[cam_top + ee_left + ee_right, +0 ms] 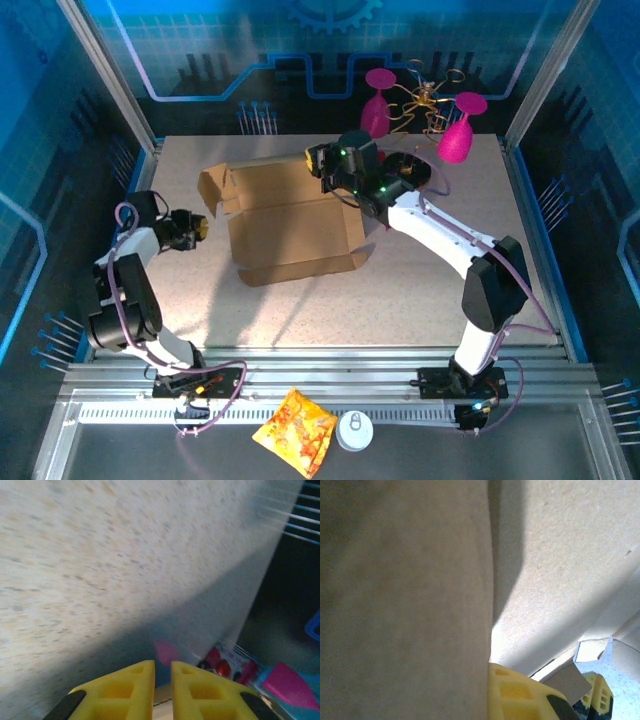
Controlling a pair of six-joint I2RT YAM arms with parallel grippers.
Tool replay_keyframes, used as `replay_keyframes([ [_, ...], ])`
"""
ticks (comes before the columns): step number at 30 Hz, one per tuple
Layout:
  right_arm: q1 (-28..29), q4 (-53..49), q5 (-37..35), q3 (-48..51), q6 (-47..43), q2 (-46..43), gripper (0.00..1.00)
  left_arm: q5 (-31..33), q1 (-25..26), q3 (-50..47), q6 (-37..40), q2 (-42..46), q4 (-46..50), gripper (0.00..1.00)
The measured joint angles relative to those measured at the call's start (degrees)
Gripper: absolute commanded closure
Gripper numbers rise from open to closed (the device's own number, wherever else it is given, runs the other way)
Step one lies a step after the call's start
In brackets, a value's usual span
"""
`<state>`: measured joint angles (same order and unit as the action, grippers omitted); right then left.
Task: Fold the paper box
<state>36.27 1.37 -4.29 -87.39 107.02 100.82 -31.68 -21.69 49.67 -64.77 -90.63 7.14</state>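
At the middle of the speckled table (430,300), the paper box (290,225) is seen from above, a large piece of plain brown cardboard, partly folded. Its flat base lies toward the near side and is edged by a low folded wall. A larger panel is raised along the far side. A small side flap (212,185) stands up at the far left corner. Bare cardboard is seen inside the open box.

The right gripper (318,160) is reached across from the right to the far edge of the box, at the top of the raised panel. In the right wrist view its yellow fingers (515,692) are clenched on a thin piece of cardboard, and broad brown panels of the box (555,555) are pressed close around them.

The left gripper (203,228) is held low just left of the box, below the side flap; contact with the box cannot be told. In the left wrist view, which is blurred, its fingers (120,690) are drawn nearly together with a thin gap, and nothing is gripped between them.

Near the far edge of the table, right of the box, two pink goblets (458,130) are set beside a tangle of gold wire (425,100). What the goblets hold cannot be told.

On the shelf nearest the viewer, an orange-yellow snack packet (295,430) is laid just beside a small white round object (354,432).
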Motion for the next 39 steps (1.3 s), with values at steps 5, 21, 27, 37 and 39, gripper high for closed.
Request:
replay_keyframes([
  [5,-0.61,0.15,0.07,0.31,0.59,0.02,1.0,-5.09,0.55,-5.92,-5.55,-4.15,-16.22,0.81],
  [21,-1.22,0.31,0.28,0.17,2.58,1.77,1.0,-10.45,2.97,-7.08,-19.19,-16.9,-48.28,0.76],
  [27,-1.66,0.31,0.37,-2.08,3.15,4.24,1.0,-10.86,4.31,-13.14,-27.17,-22.18,-66.12,0.76],
  [37,-2.23,0.35,1.44,-2.36,4.13,4.81,1.0,-9.94,4.72,-17.64,-34.14,-25.03,-79.87,0.71],
  [39,-2.23,0.39,1.6,-2.36,4.46,4.85,1.0,-8.87,4.72,-18.08,-34.18,-24.44,-79.76,0.7],
])
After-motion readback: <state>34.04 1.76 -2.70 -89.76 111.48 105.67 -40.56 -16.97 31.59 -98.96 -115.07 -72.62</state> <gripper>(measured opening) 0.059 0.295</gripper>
